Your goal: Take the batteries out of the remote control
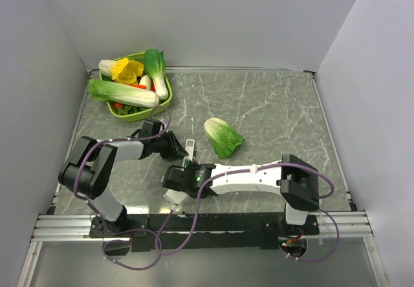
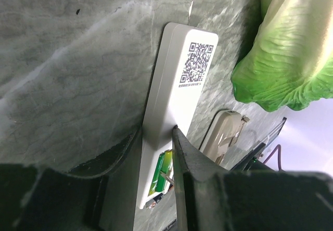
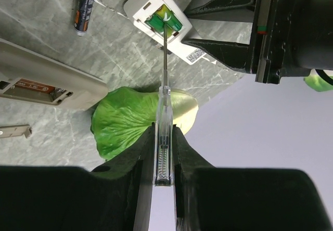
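Note:
The white remote control [image 2: 179, 85] lies back up, with a QR label, between the fingers of my left gripper [image 2: 156, 150], which is part open around it. Its compartment is open and holds two green batteries [image 2: 162, 171], which also show in the right wrist view [image 3: 162, 18]. My right gripper [image 3: 164, 137] is shut on a clear-handled screwdriver [image 3: 164, 75] whose tip rests on the green batteries. In the top view the left gripper [image 1: 178, 146] is at the remote [image 1: 189, 147] and the right gripper [image 1: 186, 169] sits just below it. A loose dark battery [image 3: 85, 2] lies on the table.
A beige device [image 3: 41, 88] with an open back lies beside the remote, and a small flat panel [image 3: 13, 132] lies near it. A cabbage half [image 1: 223, 137] lies just right of the remote. A green basket [image 1: 108, 108] of vegetables stands at the back left.

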Action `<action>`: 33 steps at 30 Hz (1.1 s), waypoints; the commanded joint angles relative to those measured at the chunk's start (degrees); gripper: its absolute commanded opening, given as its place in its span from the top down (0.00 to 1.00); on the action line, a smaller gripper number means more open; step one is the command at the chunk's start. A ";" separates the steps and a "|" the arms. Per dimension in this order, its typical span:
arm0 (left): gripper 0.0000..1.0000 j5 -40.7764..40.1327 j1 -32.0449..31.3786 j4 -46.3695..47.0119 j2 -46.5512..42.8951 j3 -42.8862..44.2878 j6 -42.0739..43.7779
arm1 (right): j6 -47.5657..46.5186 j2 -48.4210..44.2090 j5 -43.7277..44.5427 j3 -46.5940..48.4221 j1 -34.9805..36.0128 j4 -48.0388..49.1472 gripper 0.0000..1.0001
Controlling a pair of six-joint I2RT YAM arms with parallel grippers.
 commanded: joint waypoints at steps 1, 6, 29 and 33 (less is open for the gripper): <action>0.67 0.83 -1.82 0.74 -0.70 -1.95 -1.44 | -3.77 2.38 0.61 0.46 -0.21 2.53 1.00; 0.68 0.83 -2.26 1.79 -0.26 -3.01 -2.32 | -5.79 4.05 0.52 1.07 -1.18 3.77 1.00; 0.74 0.75 -2.78 3.72 2.20 -4.59 -3.46 | 0.53 -5.69 -6.33 -15.70 -3.55 24.14 1.00; 0.75 0.40 -2.78 3.81 2.03 -4.77 -3.29 | 0.80 -9.03 -9.23 -19.75 -5.66 29.15 1.00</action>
